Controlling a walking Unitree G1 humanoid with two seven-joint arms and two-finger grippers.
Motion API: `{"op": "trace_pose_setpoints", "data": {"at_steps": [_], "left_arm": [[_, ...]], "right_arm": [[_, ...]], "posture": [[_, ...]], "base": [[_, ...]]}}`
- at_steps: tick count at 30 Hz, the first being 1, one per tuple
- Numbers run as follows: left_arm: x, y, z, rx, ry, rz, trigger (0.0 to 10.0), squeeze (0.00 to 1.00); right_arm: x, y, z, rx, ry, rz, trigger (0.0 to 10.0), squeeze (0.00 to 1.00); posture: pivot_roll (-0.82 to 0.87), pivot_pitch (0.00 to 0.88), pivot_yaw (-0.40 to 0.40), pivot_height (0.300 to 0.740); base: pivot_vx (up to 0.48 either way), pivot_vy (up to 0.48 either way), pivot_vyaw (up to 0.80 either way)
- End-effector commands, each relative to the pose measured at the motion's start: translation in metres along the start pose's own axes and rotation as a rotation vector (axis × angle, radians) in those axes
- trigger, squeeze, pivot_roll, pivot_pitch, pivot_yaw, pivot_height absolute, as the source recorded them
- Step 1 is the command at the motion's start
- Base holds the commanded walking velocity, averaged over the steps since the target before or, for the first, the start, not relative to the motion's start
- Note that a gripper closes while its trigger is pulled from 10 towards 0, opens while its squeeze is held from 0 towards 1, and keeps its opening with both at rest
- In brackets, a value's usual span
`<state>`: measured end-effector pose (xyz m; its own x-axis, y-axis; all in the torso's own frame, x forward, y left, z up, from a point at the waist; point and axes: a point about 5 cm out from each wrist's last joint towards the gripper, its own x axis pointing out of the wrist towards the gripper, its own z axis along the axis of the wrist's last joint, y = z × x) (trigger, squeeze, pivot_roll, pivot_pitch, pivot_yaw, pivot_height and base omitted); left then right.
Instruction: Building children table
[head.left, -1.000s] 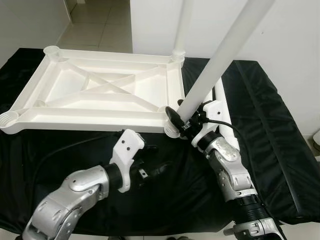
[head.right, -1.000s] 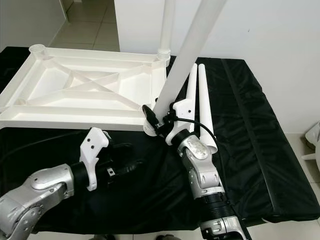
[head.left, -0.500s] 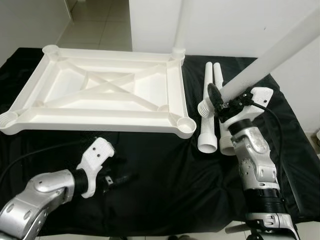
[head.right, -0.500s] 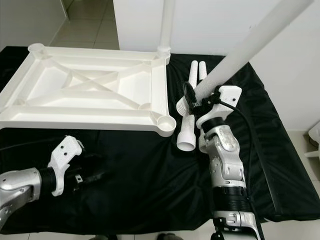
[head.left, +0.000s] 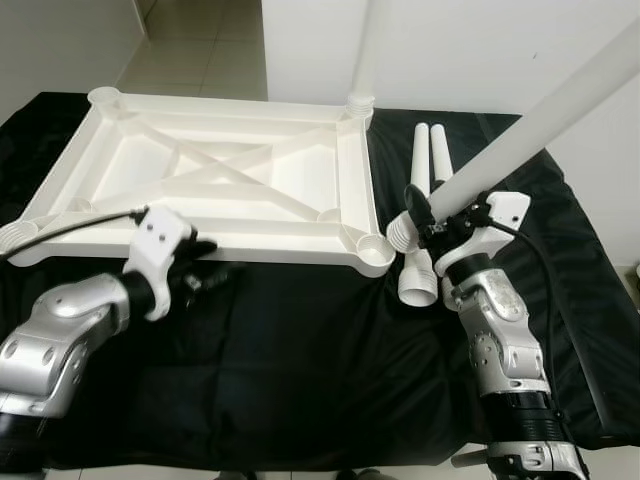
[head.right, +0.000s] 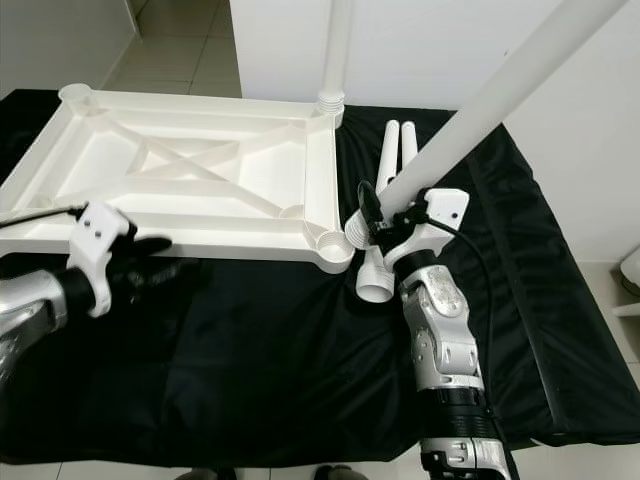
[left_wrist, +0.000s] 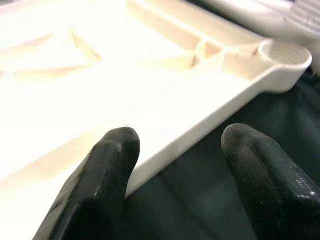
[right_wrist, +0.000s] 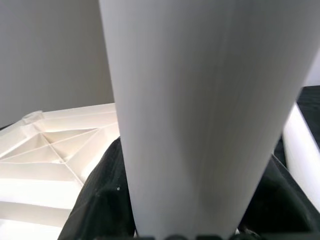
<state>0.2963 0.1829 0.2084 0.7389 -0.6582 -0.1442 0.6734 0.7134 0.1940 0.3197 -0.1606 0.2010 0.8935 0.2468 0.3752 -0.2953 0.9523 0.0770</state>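
The white tabletop (head.left: 220, 180) lies upside down on the black cloth. One white leg (head.left: 358, 60) stands upright in its far right corner socket. My right gripper (head.left: 432, 215) is shut on a long white leg (head.left: 540, 120) that slants up to the right. That leg's ribbed end (head.left: 400, 232) hangs just right of the near right corner socket (head.left: 372, 245). Two more legs (head.left: 425, 200) lie side by side on the cloth beneath it. My left gripper (left_wrist: 180, 150) is open at the tabletop's front rim (left_wrist: 200, 130), and its fingertips (left_wrist: 107, 170) hold nothing.
The black cloth (head.left: 330, 360) covers the whole work surface, with bare room in front of the tabletop. A white wall (head.left: 460, 50) rises directly behind. Tiled floor (head.left: 200, 50) shows at the far left.
My right gripper swung the held leg away from the near right corner, then brought its end back beside that socket. My left gripper moved over the cloth to the tabletop's front rim.
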Motion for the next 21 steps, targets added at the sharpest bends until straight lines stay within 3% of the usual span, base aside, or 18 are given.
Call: {"op": "trace_pose_setpoints", "data": {"at_steps": [1, 4, 7, 14, 21], "left_arm": [[0.005, 0.001, -0.001, -0.002, -0.006, 0.043, 10.0, 0.0], [0.033, 0.0, 0.019, -0.005, -0.101, 0.023, 10.0, 0.0], [0.051, -0.006, 0.029, 0.042, -0.147, -0.003, 10.0, 0.0], [0.064, -0.014, 0.043, 0.017, -0.207, -0.052, 10.0, 0.0], [0.081, -0.031, 0.073, 0.047, -0.294, -0.185, 10.0, 0.0]], "right_arm": [[-0.002, -0.001, 0.001, -0.005, 0.003, -0.005, 10.0, 0.0], [-0.001, 0.002, -0.001, -0.017, 0.026, 0.007, 10.0, 0.0], [0.0, 0.002, -0.002, -0.037, 0.044, 0.016, 10.0, 0.0], [0.001, 0.002, -0.001, -0.05, 0.073, 0.069, 10.0, 0.0], [0.009, 0.007, 0.0, -0.095, 0.157, 0.237, 10.0, 0.0]], "posture": [[-0.01, 0.131, -0.003, 0.74], [-0.02, 0.132, 0.002, 0.74], [-0.03, 0.132, 0.007, 0.74], [-0.03, 0.131, 0.011, 0.74], [-0.01, 0.119, 0.0, 0.74]], "base": [[0.0, 0.0, 0.0], [0.0, 0.0, 0.0], [0.0, 0.0, 0.0], [0.0, 0.0, 0.0], [0.0, 0.0, 0.0]]}}
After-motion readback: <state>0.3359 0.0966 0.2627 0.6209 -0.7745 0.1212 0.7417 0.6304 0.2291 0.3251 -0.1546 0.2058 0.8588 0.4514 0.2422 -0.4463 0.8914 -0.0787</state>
